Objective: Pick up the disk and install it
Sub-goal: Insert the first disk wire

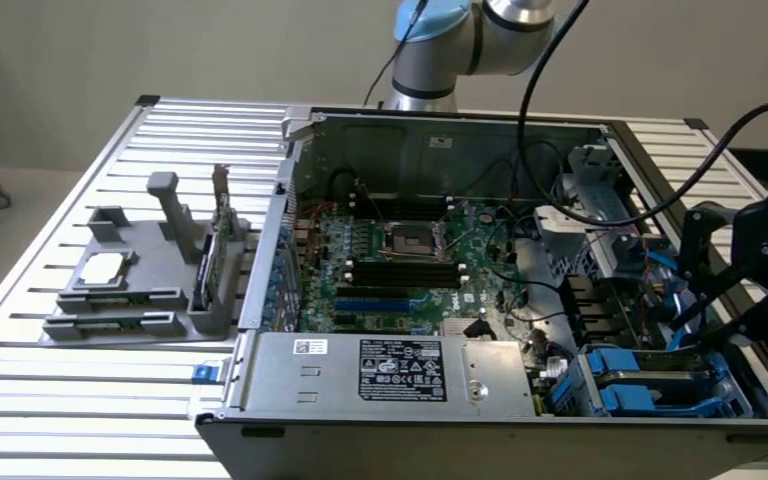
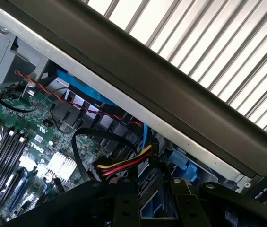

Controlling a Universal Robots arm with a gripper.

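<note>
My black gripper [image 1: 720, 322] hangs over the right side of the open computer case [image 1: 424, 430], just above the drive bay [image 1: 651, 385] with its bright blue plastic parts. In the wrist view the two dark fingers [image 2: 124, 203] stand partway apart, and the blue drive-bay parts further down show through the gap between them. The gripper [image 2: 151, 187] holds nothing. The fingers point down toward the blue bay rails [image 2: 185, 165] by the case wall. Part of the bay is hidden behind the fingers.
A red, yellow and black cable bundle [image 2: 128, 164] runs right beside the fingers. The grey power-supply box [image 1: 398, 372] and the motherboard [image 1: 411, 260] fill the case. A grey holder tray [image 1: 131, 290] sits at the exterior view's left on the slatted metal table [image 1: 91, 400].
</note>
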